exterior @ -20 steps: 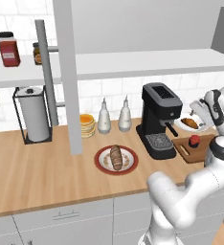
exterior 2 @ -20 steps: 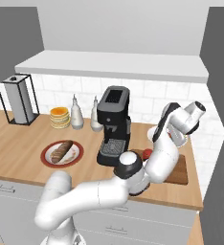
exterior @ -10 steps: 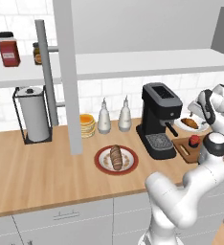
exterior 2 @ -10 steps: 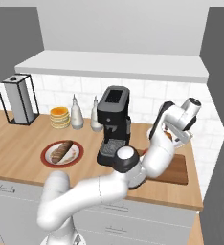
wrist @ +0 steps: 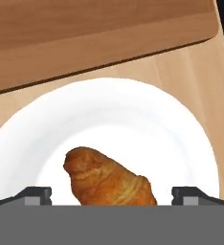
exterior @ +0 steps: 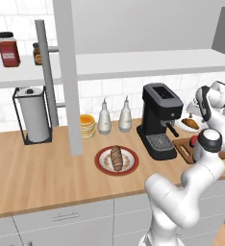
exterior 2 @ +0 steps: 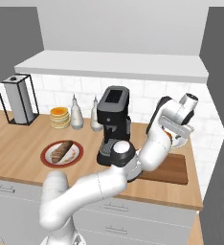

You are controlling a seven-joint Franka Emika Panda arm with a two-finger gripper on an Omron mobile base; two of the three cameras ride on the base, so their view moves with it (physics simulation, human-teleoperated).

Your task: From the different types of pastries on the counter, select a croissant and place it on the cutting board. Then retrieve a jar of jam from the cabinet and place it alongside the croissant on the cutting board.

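A golden croissant (wrist: 109, 179) lay on a white plate (wrist: 147, 124) in the hand view, its lower end hidden at six o'clock by the gripper's grey body. The gripper (wrist: 111, 196) hung over it with both fingertips (wrist: 35, 195) spread wide, one at either side of the pastry, holding nothing. The dark cutting board (wrist: 85, 33) ran along twelve o'clock, just beside the plate on the counter (wrist: 200, 72). In the left base view a brown loaf (exterior: 116, 158) sat on a red-rimmed plate (exterior: 104, 166), at nine o'clock from the coffee machine (exterior: 158, 120). The arm hid most of the white plate in the right base view.
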